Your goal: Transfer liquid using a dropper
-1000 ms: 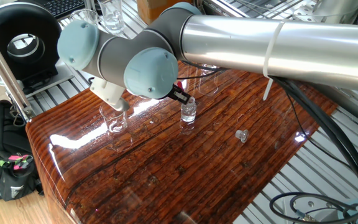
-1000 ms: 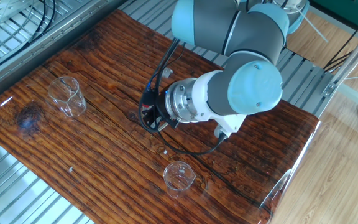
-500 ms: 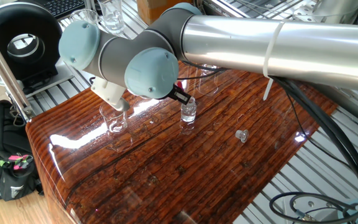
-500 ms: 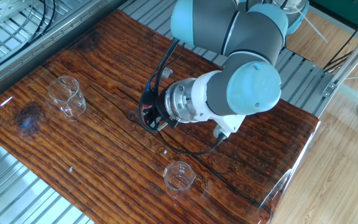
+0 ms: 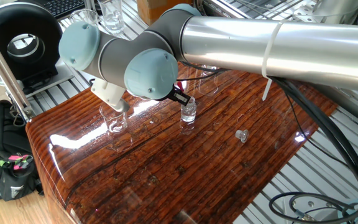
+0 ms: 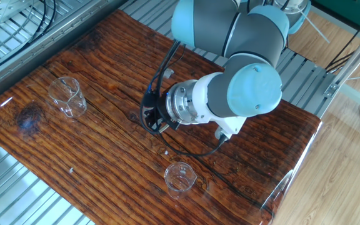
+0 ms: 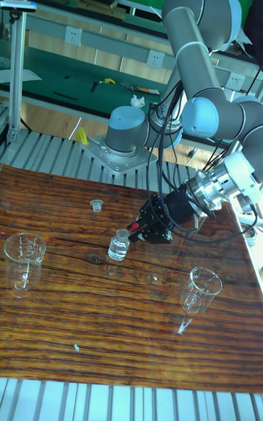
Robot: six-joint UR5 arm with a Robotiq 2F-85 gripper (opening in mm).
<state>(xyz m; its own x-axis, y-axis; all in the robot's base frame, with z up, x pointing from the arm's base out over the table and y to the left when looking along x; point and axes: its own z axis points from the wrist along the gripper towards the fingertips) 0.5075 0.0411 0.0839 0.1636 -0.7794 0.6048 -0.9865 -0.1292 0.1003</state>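
My gripper (image 7: 145, 228) hangs low over the middle of the wooden table, tilted sideways, and is shut on the dropper (image 7: 130, 230). A bit of the dropper's red bulb shows between the fingers, and its thin clear tip points down at the mouth of a small glass vial (image 7: 118, 246). In one fixed view the vial (image 5: 188, 112) stands just below the gripper (image 5: 179, 94). In the other fixed view the gripper (image 6: 149, 116) hides both vial and dropper. I can make out clear liquid in the vial.
An empty beaker (image 7: 21, 257) stands at the table's left, another beaker (image 7: 200, 289) at the front right. A small clear cap (image 7: 95, 205) lies behind the vial. Cables trail from the wrist. Metal racks border the table (image 6: 99, 62).
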